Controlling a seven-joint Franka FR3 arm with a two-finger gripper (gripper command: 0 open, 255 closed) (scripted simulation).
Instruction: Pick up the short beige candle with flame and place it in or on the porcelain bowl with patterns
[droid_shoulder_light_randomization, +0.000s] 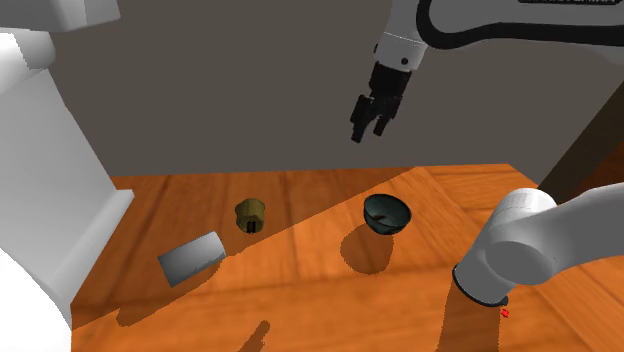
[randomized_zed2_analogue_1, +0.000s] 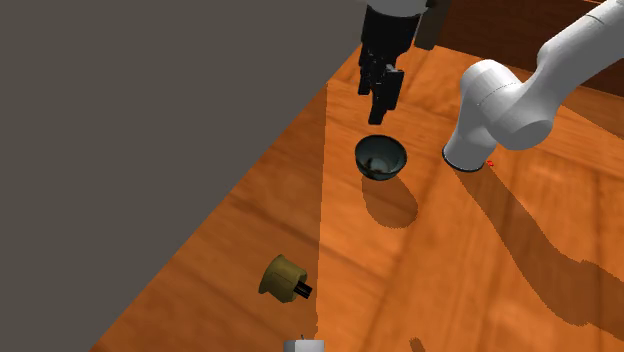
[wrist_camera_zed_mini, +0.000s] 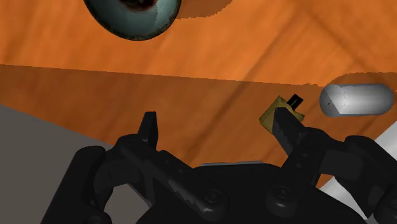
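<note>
My wrist view shows my claw (wrist_camera_zed_mini: 215, 121) spread wide, holding nothing. On the table (droid_shoulder_light_randomization: 300, 190) I count 1 grey tube (droid_shoulder_light_randomization: 192, 257), 1 tan candle (droid_shoulder_light_randomization: 250, 213), 1 dark bowl (droid_shoulder_light_randomization: 387, 214). The candle lies tipped over between tube and bowl, touching neither. The second exterior view shows its black tip (randomized_zed2_analogue_1: 303, 290).

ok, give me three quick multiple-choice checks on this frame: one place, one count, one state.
1. In the shoulder view, the candle lies: A) left of the bowl; B) inside it; C) right of it.
2. Loose things on the table: A) two; B) three; C) five.
3. The gripper is: A) open, empty; B) shut on the candle; C) shut on the bowl.
1 A, bare table between them; 2 B, candle, bowl, grey cylinder; 3 A, fingers apart in the wrist view, clasping nothing.
</note>
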